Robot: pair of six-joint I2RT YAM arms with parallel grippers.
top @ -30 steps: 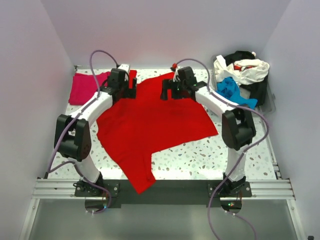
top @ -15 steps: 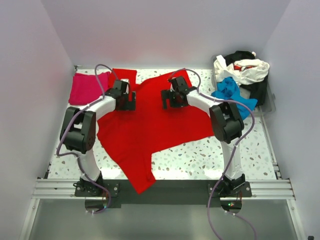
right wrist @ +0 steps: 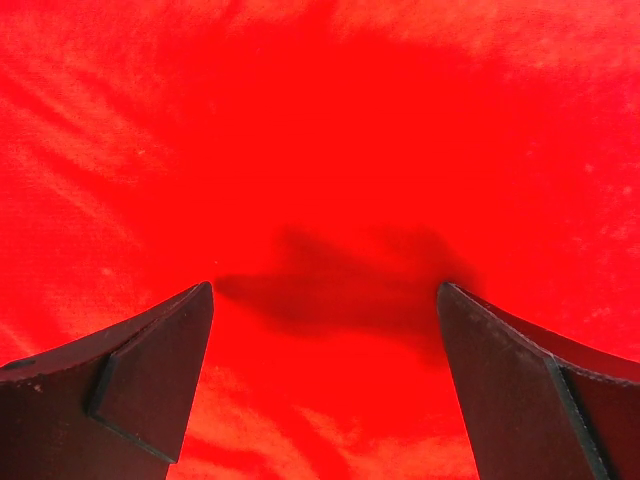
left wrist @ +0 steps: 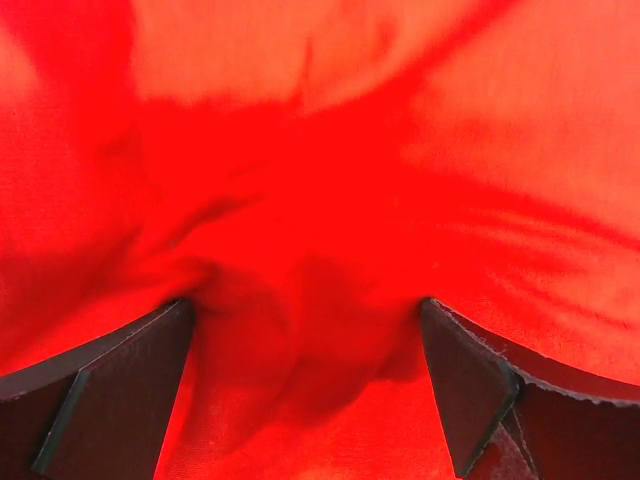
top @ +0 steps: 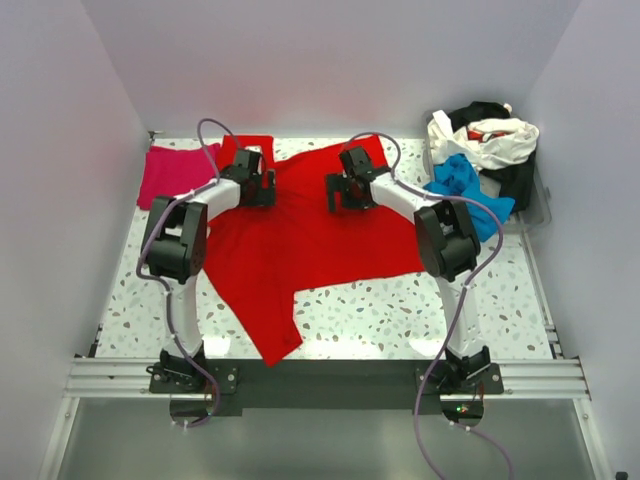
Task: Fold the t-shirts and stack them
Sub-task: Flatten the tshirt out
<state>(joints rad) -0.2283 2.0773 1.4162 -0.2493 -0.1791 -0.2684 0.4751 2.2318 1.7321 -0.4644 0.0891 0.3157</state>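
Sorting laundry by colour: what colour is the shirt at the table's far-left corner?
That t-shirt is plain magenta-pink; the top external view shows it best.

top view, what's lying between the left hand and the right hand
Only the red t-shirt. In the top view its fabric runs unbroken from the left hand to the right hand, and both hands are open over it.

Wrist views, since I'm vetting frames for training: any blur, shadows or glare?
Left wrist: the red t-shirt fills the frame, oversaturated, folds soft and blurry. Right wrist: flatter cloth, a dark shadow between the fingers, finger edges sharp. Top external: even light, sharp throughout.
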